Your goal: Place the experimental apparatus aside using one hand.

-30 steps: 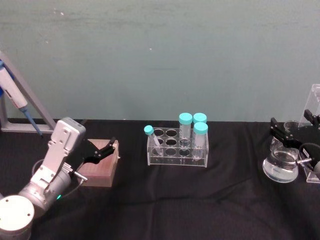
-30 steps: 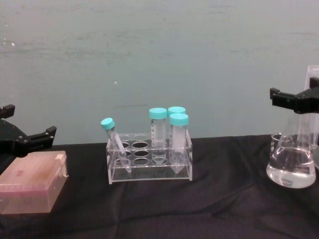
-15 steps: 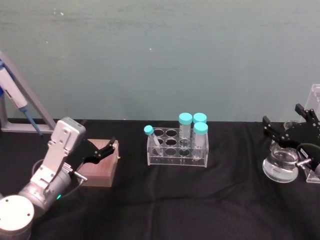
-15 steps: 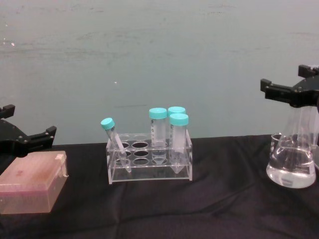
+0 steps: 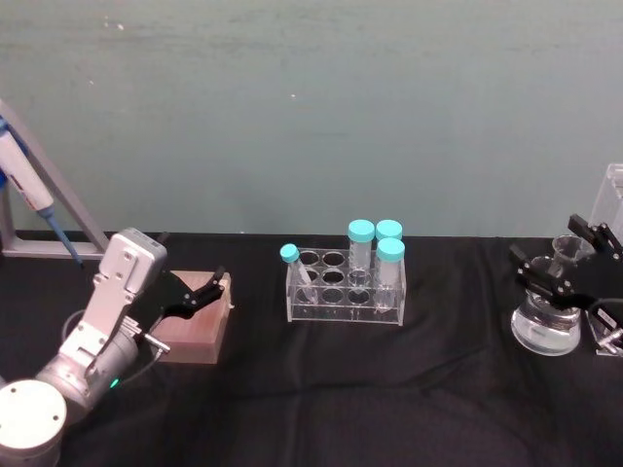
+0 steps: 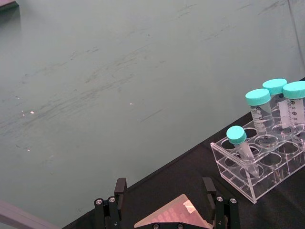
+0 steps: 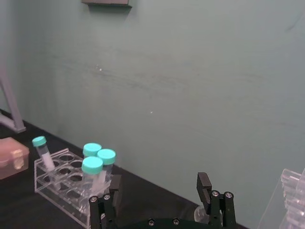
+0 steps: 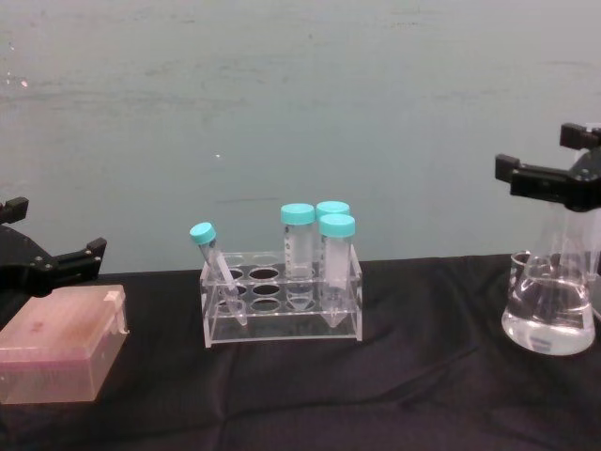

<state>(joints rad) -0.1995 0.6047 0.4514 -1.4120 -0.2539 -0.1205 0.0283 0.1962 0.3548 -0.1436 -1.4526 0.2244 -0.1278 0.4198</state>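
Glass flask [image 5: 546, 326] beneath right gripper [image 5: 568, 261] (open-fingered)

Backdrop: plain teal wall [image 5: 311, 107], faintly scuffed — even, diffuse light. Table covered in black cloth [image 5: 389, 389], slightly wrinkled near the front.

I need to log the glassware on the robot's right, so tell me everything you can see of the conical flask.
The conical flask is clear glass with a wide base tapering to a narrow neck. It stands upright on the black cloth at the table's right end, with clear liquid filling its lower part. The right gripper hovers with open jaws above and around its neck; contact cannot be confirmed. A clear acrylic stand rises just behind it.
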